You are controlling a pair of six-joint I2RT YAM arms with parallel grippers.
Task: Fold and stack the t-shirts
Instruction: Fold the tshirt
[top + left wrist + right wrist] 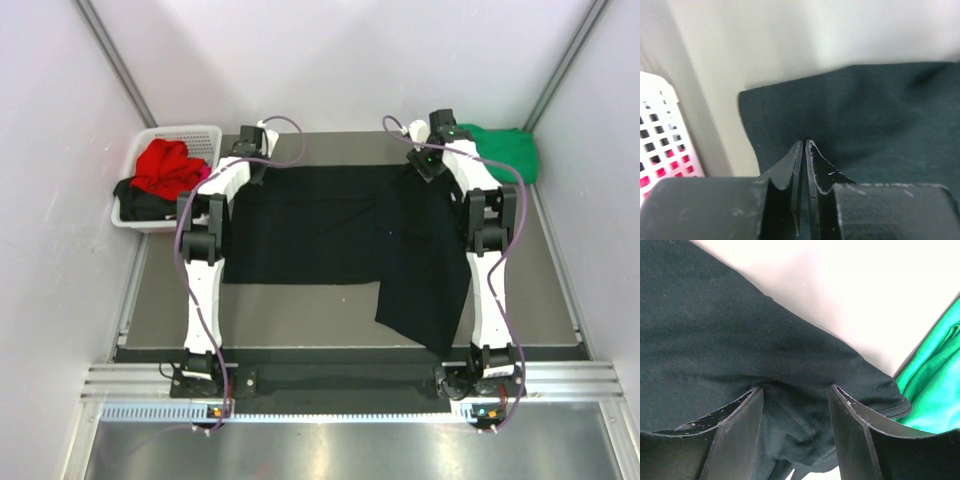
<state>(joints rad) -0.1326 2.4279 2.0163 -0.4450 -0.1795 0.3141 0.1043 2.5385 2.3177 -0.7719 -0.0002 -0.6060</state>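
Note:
A large black t-shirt lies spread on the grey table, its right part folded and hanging towards the near edge. My left gripper is at its far left corner; in the left wrist view the gripper is shut, with a thin layer of the black cloth between the jaws. My right gripper is at the far right corner; in the right wrist view it is open, with bunched black cloth between the fingers. A green t-shirt lies at the far right, also in the right wrist view.
A white lattice basket stands at the far left of the table and holds a red t-shirt and dark cloth. Its wall shows in the left wrist view. White walls close in the back and sides.

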